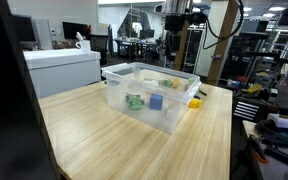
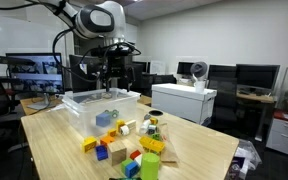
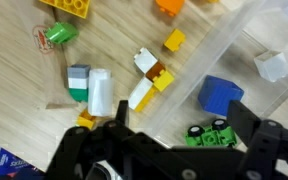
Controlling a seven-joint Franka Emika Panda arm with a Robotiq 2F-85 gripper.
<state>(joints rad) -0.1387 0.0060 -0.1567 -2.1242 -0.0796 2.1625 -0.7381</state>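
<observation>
Gripper (image 3: 169, 150): jaws spread wide, nothing between them. In the wrist view you look down past the dark fingers (image 3: 254, 128) at the side wall of the clear plastic bin (image 3: 234, 40), which cuts slantwise across the right of the picture. In an exterior view the gripper (image 2: 108, 78) hangs above the bin (image 2: 82, 100), clear of its rim.

Nearest things, inside the bin:
- The blue block (image 3: 221, 95) and the green toy car (image 3: 209, 133) lie near each other, close to the wall.
- The white block (image 3: 271, 65) lies farther in.
- An exterior view shows the same blue block (image 1: 156, 102) and green toy car (image 1: 134, 101) on the bin floor.

Outside the wall, on the wooden table (image 3: 114, 40):
- A white-brown-yellow stack (image 3: 149, 82) lies flat.
- Beside it are a small yellow block (image 3: 174, 40) and a white-and-green piece (image 3: 89, 90).
- More loose blocks (image 2: 124, 150) are heaped toward the near end of the table.

Risks, as I judge them:
- You sit almost over the wall. A straight descent could put one finger on the rim or straddle the wall, shoving or tipping the light bin.
- Clear plastic reads poorly from the wrist camera, so check an exterior view for where the rim really is.
- Blue and green lie close together. Wide jaws might catch both, or a finger might wedge against the wall and skid a block away.
- The green toy car is blurred and I cannot tell how it lies, so its grip faces are uncertain.
</observation>
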